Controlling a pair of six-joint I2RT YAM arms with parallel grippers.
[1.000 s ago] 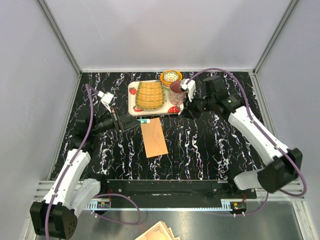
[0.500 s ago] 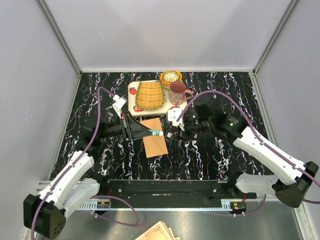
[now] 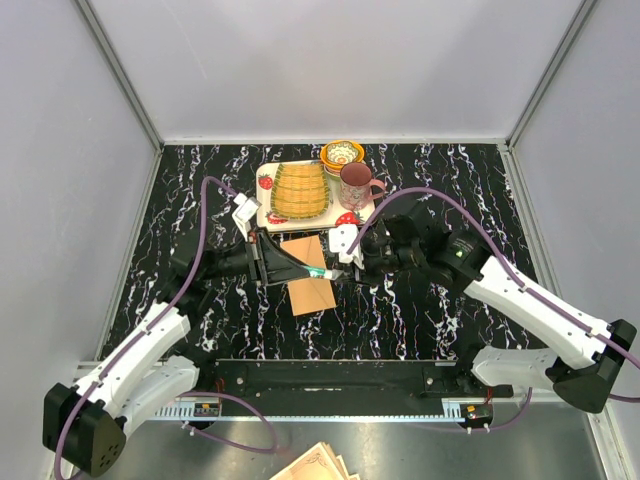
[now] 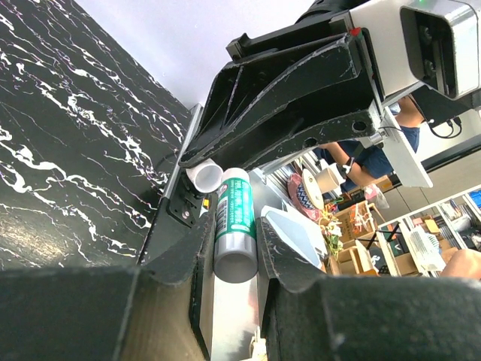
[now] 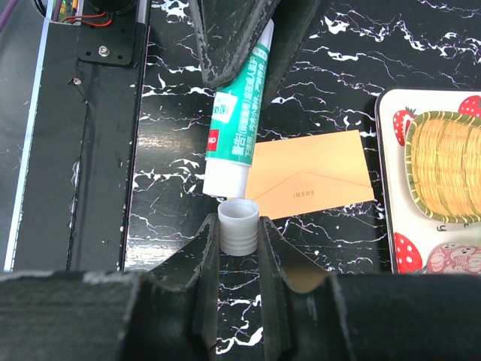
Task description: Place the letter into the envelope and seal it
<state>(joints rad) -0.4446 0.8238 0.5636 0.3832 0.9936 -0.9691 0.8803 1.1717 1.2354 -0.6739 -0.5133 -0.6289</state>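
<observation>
The orange-tan envelope (image 3: 314, 294) (image 5: 316, 179) lies flat on the black marbled table, flap side up. The letter is out of view. My left gripper (image 3: 292, 266) (image 4: 234, 257) is shut on a green-and-white glue stick (image 4: 234, 219) (image 5: 237, 124), held above the envelope. My right gripper (image 3: 347, 263) (image 5: 239, 235) is shut on the stick's white ribbed cap (image 5: 238, 226) (image 4: 204, 177). The cap's open mouth sits just off the stick's white tip, nearly touching it.
Behind the envelope stands a strawberry-print tray (image 3: 264, 190) (image 5: 385, 150) carrying a woven yellow-green basket (image 3: 300, 188). A patterned bowl (image 3: 342, 154) and a purple mug (image 3: 356, 184) stand by it. A stack of ornate-edged paper (image 3: 318, 466) lies below the table's near edge.
Both arms have closed in over the envelope. The right gripper came down-left from beside the mug with the cap; the left carried the glue stick rightward to meet it.
</observation>
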